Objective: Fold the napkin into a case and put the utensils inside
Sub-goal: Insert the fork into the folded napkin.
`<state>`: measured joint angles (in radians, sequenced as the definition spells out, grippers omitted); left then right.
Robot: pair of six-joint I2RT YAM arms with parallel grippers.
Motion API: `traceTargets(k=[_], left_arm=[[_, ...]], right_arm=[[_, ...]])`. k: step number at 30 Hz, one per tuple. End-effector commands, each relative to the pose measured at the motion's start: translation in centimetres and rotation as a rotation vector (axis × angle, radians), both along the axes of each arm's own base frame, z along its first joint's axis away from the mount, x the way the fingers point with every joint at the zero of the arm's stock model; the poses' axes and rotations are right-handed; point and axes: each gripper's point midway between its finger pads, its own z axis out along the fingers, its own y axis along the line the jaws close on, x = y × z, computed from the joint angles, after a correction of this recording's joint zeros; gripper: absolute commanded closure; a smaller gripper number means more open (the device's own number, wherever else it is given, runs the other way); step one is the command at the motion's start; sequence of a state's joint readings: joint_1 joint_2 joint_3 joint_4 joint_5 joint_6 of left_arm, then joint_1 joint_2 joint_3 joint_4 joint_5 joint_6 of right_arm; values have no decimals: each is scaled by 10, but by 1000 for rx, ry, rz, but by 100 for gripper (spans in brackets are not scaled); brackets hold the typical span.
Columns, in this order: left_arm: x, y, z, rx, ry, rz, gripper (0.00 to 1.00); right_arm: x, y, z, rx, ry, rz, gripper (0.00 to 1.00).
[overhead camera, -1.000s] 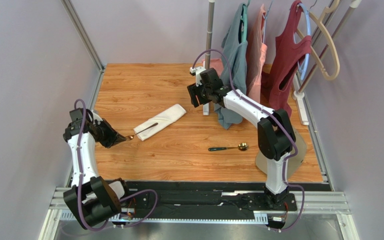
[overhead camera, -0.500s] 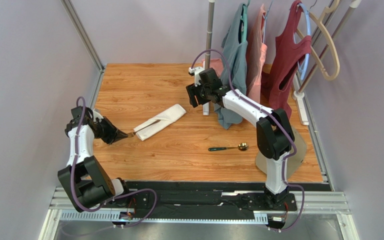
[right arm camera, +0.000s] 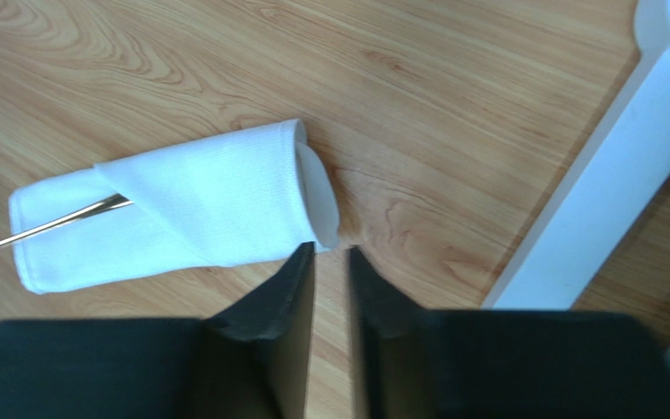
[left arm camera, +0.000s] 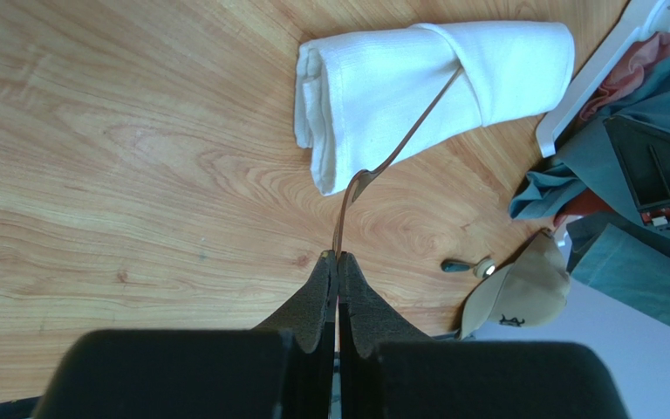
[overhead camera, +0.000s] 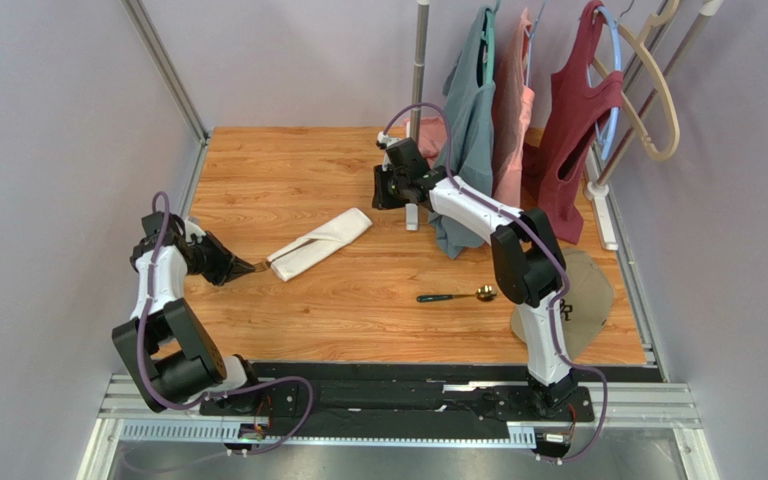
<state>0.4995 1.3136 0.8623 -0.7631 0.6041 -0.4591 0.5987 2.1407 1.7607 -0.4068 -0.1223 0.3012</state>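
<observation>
The white napkin (overhead camera: 320, 243) lies folded into a long case on the wooden table. A slim copper-stemmed utensil (left arm camera: 399, 144) is slid partly under its diagonal flap. My left gripper (left arm camera: 338, 255) is shut on that utensil's outer end, just left of the napkin. A second utensil, a gold spoon with a dark handle (overhead camera: 458, 296), lies alone to the right. My right gripper (right arm camera: 330, 249) hovers at the napkin's (right arm camera: 181, 209) far open end. Its jaws stand a narrow gap apart with nothing between them, only bare wood showing.
A clothes rack's white foot (overhead camera: 413, 215) stands just behind the right gripper, with garments (overhead camera: 473, 110) hanging from it. A beige cap (overhead camera: 583, 295) lies at the right edge near the spoon. Walls close in on the left and back.
The right gripper's jaws have closed from wide to a narrow gap, and it has shifted slightly left and down. The left arm's elbow has swung away from its base, with the gripper still on the utensil.
</observation>
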Motion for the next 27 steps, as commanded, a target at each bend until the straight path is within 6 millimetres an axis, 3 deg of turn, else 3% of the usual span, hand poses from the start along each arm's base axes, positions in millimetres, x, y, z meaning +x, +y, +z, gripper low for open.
traceTargets(k=[1, 2, 3, 5, 9, 27], left_arm=[[5, 10, -3, 26, -8, 32, 100], [6, 10, -2, 34, -20, 39, 100], [6, 10, -2, 33, -16, 44, 100], [5, 9, -3, 22, -12, 38, 100], [4, 8, -11, 9, 3, 35, 100], [6, 7, -24, -11, 22, 26, 100]], right_arm=[[0, 39, 41, 223, -1, -26, 87], [-5, 47, 33, 232, 23, 3, 95], [-7, 59, 41, 237, 5, 33, 97], [-11, 58, 19, 129, 3, 38, 98], [-18, 68, 6, 108, 19, 58, 100], [-21, 50, -58, -37, 66, 26, 100]])
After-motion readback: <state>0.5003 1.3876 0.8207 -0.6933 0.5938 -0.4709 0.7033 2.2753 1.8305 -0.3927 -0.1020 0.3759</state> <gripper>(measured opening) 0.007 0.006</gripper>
